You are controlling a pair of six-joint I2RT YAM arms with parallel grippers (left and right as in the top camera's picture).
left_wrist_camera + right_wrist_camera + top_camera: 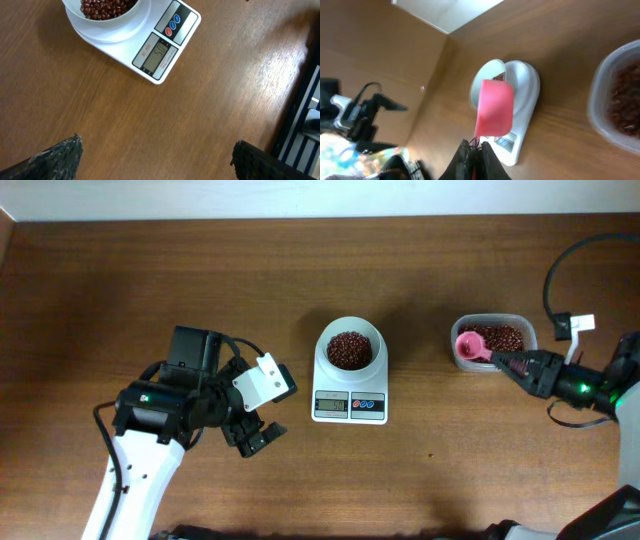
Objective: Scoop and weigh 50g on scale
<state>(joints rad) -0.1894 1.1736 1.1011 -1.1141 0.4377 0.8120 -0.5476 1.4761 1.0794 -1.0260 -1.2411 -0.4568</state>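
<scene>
Just ahead of the right hand (498, 361), its tightly pinched pink scoop (470, 347) hangs at the bean tub (527, 321); the scale (350, 406) sits well to its left. The left hand (255, 438) gapes wide. A tilted carry could scatter beans (506, 337).

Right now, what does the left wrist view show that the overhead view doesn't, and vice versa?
Left wrist only: digits on the grey display, close up. Overhead only: the clear plastic container of red beans, and the right hand holding a pink plastic scoop at its edge. Both: the small white digital scale, topped by a round white bowl of beans, and the open left hand.
</scene>
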